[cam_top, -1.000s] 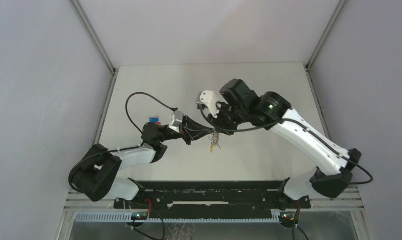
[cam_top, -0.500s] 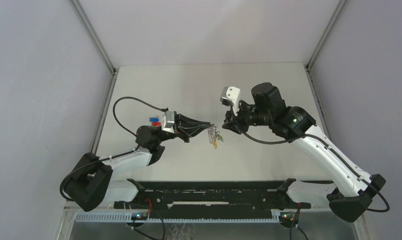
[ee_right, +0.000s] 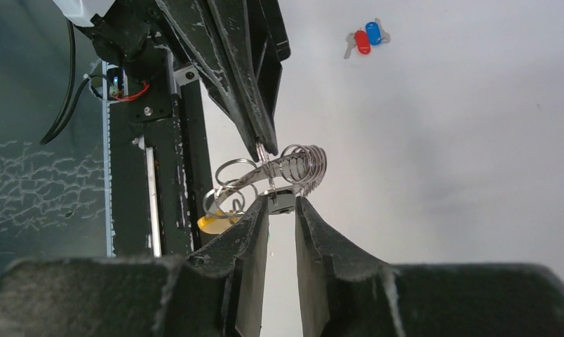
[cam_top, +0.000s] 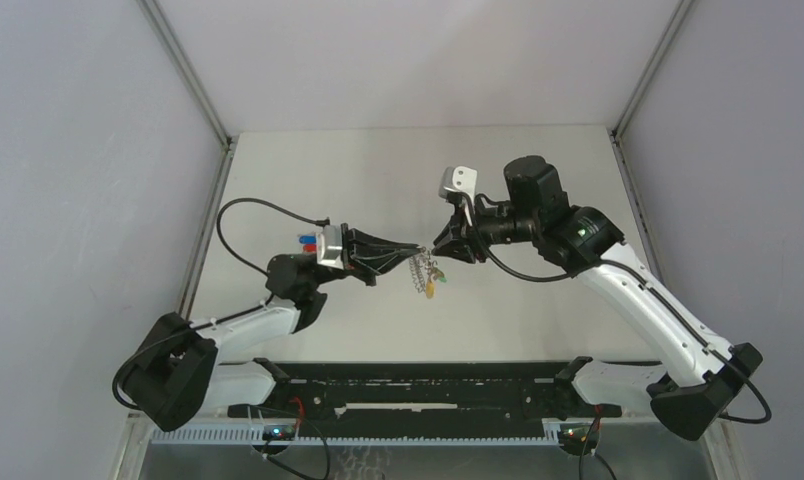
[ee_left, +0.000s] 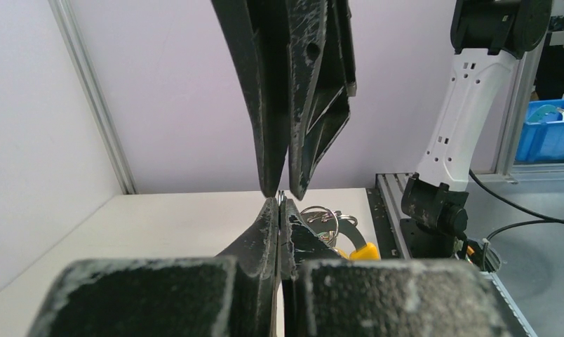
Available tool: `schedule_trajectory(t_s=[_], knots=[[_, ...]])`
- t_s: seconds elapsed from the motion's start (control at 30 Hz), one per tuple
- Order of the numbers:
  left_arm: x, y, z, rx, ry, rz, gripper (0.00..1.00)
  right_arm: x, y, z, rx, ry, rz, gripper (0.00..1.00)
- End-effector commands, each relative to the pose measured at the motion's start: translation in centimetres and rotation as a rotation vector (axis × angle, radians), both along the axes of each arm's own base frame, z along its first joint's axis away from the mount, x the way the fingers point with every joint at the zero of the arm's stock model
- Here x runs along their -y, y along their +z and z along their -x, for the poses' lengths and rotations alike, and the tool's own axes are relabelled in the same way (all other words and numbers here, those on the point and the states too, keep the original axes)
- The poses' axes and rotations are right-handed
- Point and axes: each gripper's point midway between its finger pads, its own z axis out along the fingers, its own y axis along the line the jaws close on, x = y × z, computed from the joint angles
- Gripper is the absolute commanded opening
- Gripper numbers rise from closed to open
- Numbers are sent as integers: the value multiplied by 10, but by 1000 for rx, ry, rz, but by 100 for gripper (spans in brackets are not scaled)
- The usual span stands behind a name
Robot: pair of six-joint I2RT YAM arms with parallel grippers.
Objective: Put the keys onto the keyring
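The job is midway at best. The left end effector (cam_top: 416, 248) is clamped tight on the keyring (cam_top: 425, 272) and holds it in the air above the pale counter (cam_top: 378, 170), with the silver coils and yellow strip (ee_right: 212, 223) dangling below its tips. The right end effector (ee_right: 281, 203) meets it nose to nose, its jaws a narrow slit apart. A small metal piece (ee_right: 283, 201) of the bunch sits in that slit, and we cannot tell whether it is pinched or merely touched. We cannot make out the tiny black-headed key in any view, so we cannot say whether it is already threaded. We judge that the threading itself remains to be done or finished. The blue and red keys (cam_top: 306, 240) lie untouched on the counter behind the left wrist. Half a second ago the right end effector stood just clear of the keyring; it now closes the gap and touches the bunch. A second ago the right arm reached far over toward the left arm; it still reaches over to meet it now, while the left arm has shifted slightly outward, the keyring carried with it.
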Motion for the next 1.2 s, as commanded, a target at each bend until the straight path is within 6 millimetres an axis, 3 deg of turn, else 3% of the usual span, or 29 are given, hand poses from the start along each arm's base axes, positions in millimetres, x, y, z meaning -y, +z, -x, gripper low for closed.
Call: schedule_trajectory(t_s=[0.0,0.4,0.67,1.17], knots=[[-9,26,11,106,19,74,0,-6,7,-1,-10,45,-48,20],[-7,29,15,119,-4,71,0,-13,11,10,-26,142,-90,17],[-9,33,22,139,-14,79,0,-13,6,11,-48,157,-85,0],[-6,41,36,165,-50,93,0,-21,11,15,-75,237,-140,0]])
